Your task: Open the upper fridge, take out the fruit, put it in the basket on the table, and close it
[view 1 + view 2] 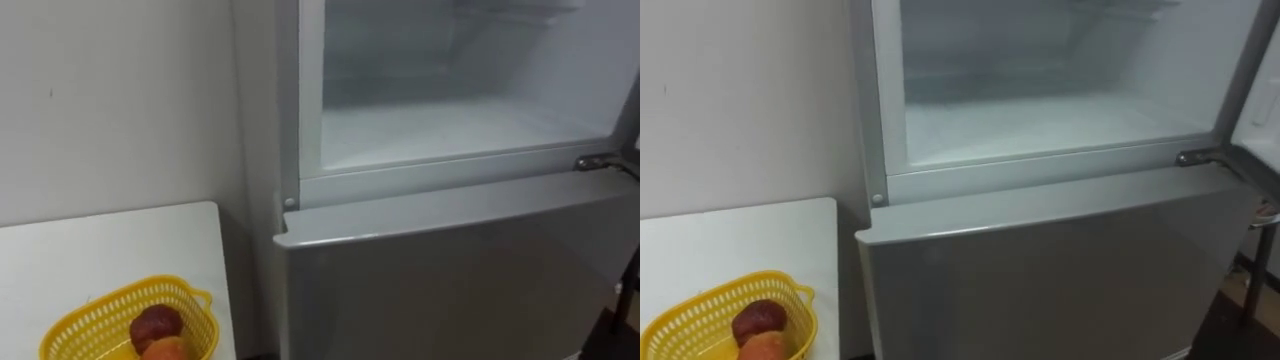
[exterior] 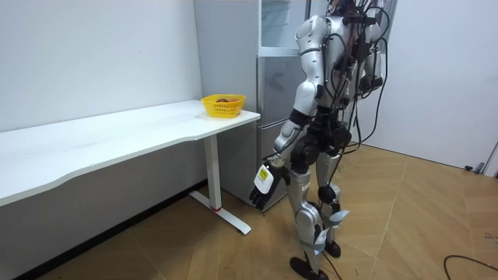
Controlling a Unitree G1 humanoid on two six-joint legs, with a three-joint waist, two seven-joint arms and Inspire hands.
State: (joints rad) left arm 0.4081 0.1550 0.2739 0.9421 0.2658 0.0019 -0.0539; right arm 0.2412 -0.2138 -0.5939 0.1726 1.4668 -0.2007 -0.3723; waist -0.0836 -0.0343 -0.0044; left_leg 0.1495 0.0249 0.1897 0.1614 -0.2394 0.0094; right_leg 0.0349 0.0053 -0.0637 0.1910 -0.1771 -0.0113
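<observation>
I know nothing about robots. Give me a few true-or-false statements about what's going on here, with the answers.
1. The upper fridge compartment stands open. True.
2. The yellow basket sits on the floor. False: it stands on the white table beside the fridge.
3. The basket holds fruit. True: a red piece and an orange one.
4. The lower fridge door is swung open. False: it is shut.
5. The robot's left hand reaches into the fridge. False: in the room view it hangs low at the robot's side, fingers relaxed and holding nothing, as the robot stands in front of the fridge.
</observation>
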